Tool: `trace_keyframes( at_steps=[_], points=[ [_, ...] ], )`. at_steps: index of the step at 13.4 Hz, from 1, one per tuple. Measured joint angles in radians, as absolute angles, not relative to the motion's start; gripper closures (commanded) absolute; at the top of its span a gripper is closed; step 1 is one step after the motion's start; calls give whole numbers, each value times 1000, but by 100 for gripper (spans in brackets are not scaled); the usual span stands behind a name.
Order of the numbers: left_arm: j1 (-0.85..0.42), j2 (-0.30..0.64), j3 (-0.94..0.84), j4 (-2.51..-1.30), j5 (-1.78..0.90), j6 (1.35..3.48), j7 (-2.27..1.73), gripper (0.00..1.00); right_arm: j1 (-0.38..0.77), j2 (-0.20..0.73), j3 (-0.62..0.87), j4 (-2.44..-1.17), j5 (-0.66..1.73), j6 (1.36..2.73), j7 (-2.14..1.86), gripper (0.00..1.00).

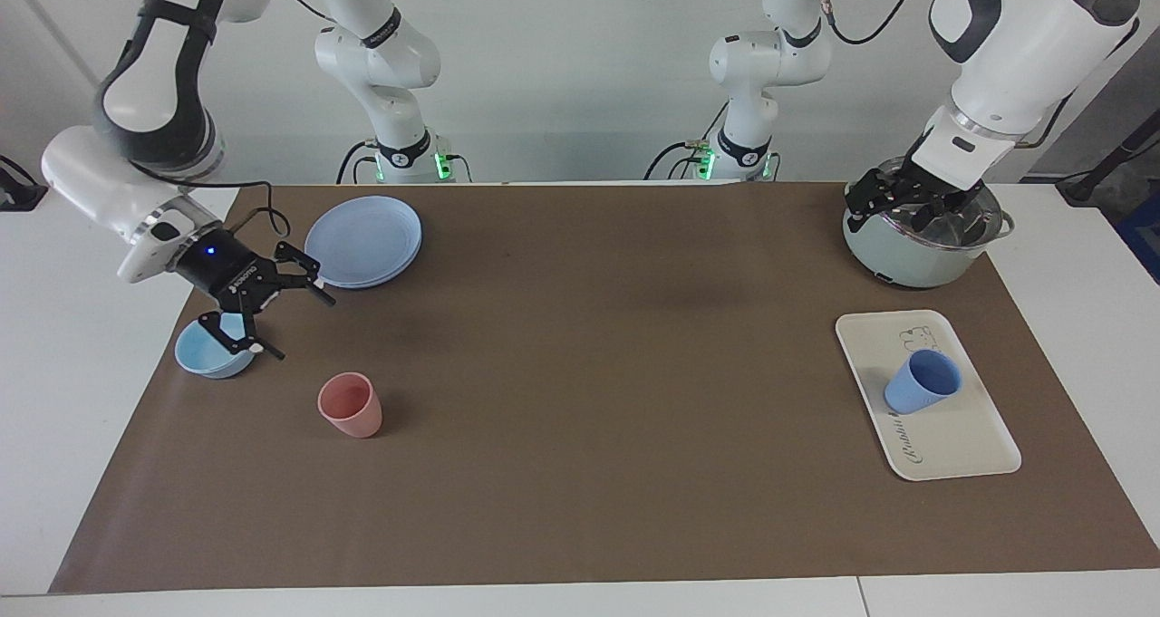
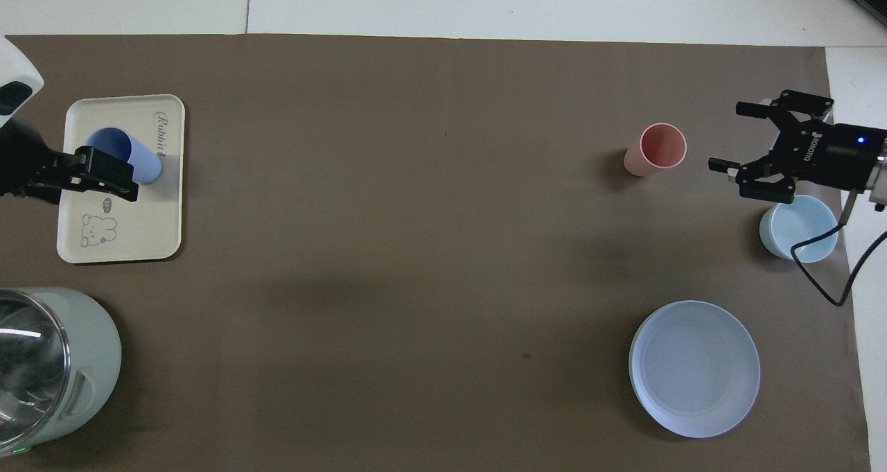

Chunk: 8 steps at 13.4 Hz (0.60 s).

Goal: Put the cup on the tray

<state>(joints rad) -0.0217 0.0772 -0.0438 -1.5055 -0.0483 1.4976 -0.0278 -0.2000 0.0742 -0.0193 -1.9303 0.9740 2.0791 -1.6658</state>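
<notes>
Brown matting covers the surface (image 1: pixel 580 400), and your work now sits at the left arm's end of it. Your left gripper (image 1: pixel 893 202) hangs high over the tray, apart from the cup; whether its jaws are released or clenched I cannot tell. From overhead it seems to cover the cup, but the facing view shows it raised and clear.

The periwinkle-blue cup (image 1: pixel 922 382) stands on the cream-white tray (image 1: pixel 961 445), leaning a little, between the bear drawing and the cursive script. I judge the placing done, so what is left is getting away cleanly: take the left arm upward and toward its base, mind the pot off to its side, and do not sweep low over the tray, where a nudge could tip the light tumbler.

Your right gripper (image 1: pixel 272 304) is moving with its jaws released, spread wide and grasping nothing, beside the light blue bowl (image 1: pixel 207 352). Leave it to that. The pink tumbler (image 1: pixel 351 404) stands farther from the robots than the bowl, and the round blue plate (image 1: pixel 364 241) lies nearer to them; neither needs touching.
</notes>
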Motion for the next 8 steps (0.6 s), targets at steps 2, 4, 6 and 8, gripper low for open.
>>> trace_keyframes(
  at_steps=[2, 4, 6, 8],
  points=[
    [-21, 75, -44, -1508, -48, 1497, -28, 0, -153, 31, -17, -1920, 752, 2112, -1431, 0],
    [-9, 74, -44, -1509, -48, 1498, -29, 0, -87, 1, -12, -1918, 548, 2128, -1176, 0],
    [2, 73, -43, -1509, -48, 1498, -29, 0, -33, -23, -6, -1916, 368, 2138, -919, 0],
    [4, 72, -45, -1509, -48, 1498, -29, 0, 15, -55, -3, -1915, 214, 2124, -662, 0]
  ],
)
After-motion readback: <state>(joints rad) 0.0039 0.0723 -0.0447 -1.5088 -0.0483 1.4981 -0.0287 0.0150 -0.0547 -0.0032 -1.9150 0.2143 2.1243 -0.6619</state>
